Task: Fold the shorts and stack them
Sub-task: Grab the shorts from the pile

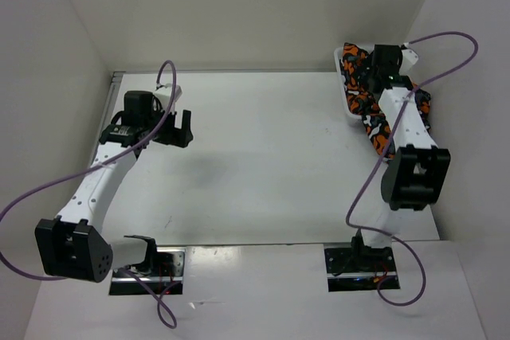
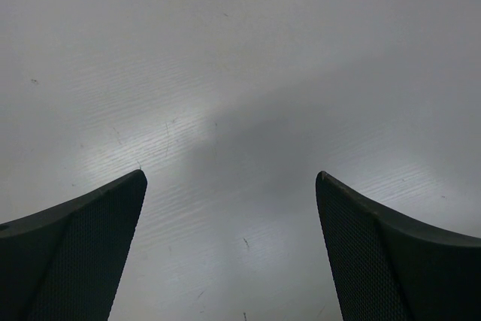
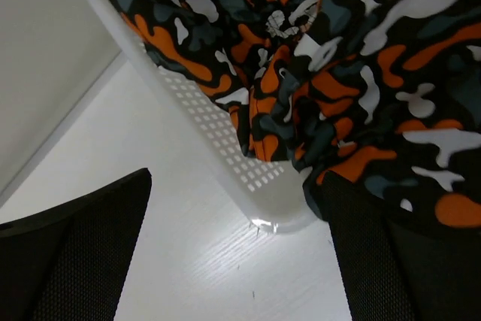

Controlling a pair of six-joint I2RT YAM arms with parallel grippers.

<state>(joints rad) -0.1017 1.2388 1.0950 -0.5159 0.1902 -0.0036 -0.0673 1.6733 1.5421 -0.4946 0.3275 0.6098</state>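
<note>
The shorts are a heap of orange, white, grey and black camouflage fabric in a white mesh basket at the back right of the table. Part of the fabric spills over the basket's near edge. My right gripper hangs open just above the basket's corner. Its right finger is close beside the overhanging fabric, and nothing is held between its fingers. My left gripper is open over bare table at the left, far from the shorts, with only tabletop between its fingers.
White walls close the table in at the back, left and right. The basket stands against the right wall. Purple cables loop from both arms. The arm bases sit at the near edge.
</note>
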